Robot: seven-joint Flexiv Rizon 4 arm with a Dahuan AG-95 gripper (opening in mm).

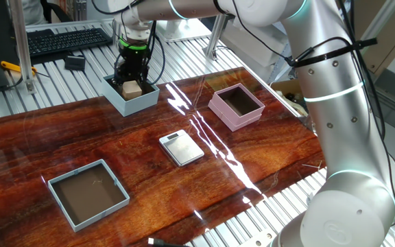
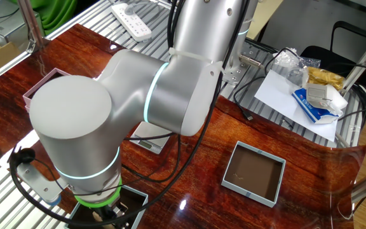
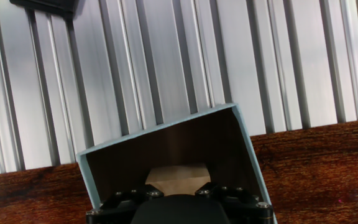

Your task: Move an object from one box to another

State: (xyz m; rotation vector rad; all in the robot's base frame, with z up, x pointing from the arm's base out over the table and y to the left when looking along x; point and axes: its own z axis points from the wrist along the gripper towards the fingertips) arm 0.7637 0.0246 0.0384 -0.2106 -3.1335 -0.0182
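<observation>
The small tan wooden cube (image 1: 132, 88) is inside the pale blue box (image 1: 141, 101) at the far left of the wooden table. My gripper (image 1: 131, 81) reaches down into this box. In the hand view the cube (image 3: 178, 174) shows just beyond my two black fingertips (image 3: 149, 190), with the box's (image 3: 244, 144) dark inside around it. The cube is low inside the box. The pink box (image 1: 236, 108) stands empty to the right; its corner also shows in the other fixed view (image 2: 35, 94). There the arm hides the cube.
A flat silver scale (image 1: 182, 147) lies mid-table. A wider, shallow blue-grey tray box (image 1: 88, 194) sits at the near left and also shows in the other fixed view (image 2: 253, 173). A keyboard (image 1: 67, 39) and small black items lie on the metal slats behind the pale blue box.
</observation>
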